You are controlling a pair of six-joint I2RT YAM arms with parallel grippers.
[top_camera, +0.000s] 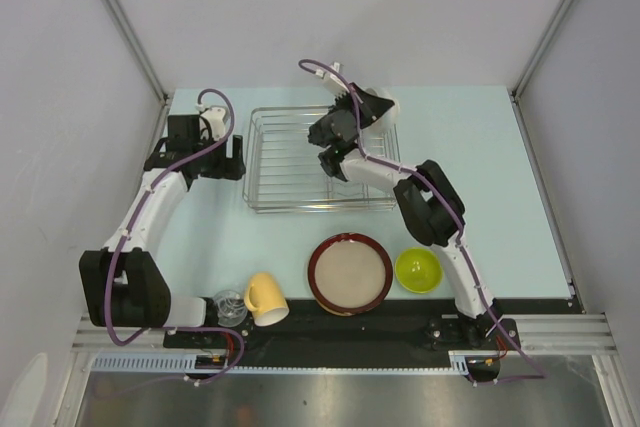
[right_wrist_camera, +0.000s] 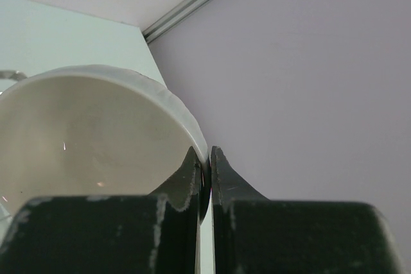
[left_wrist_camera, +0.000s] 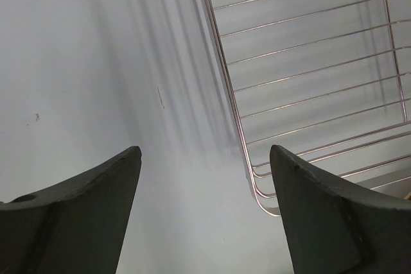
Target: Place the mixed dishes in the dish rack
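Observation:
The dish rack (top_camera: 281, 162) is a silver wire basket at the table's middle back. My right gripper (top_camera: 356, 115) hangs over its right part, shut on the rim of the white bowl (top_camera: 386, 110). In the right wrist view the white bowl (right_wrist_camera: 96, 139) fills the left side, and the right gripper (right_wrist_camera: 207, 156) pinches its rim. My left gripper (top_camera: 232, 158) stands open just left of the rack, holding nothing. In the left wrist view the left gripper (left_wrist_camera: 204, 153) is over bare table, with the rack's corner (left_wrist_camera: 263, 190) by its right finger.
Along the near edge lie a small clear glass (top_camera: 229, 305), a yellow mug (top_camera: 265, 297) on its side, a red-rimmed beige plate (top_camera: 349, 273) and a lime-green bowl (top_camera: 418, 270). Grey walls close in the table on the left, right and back.

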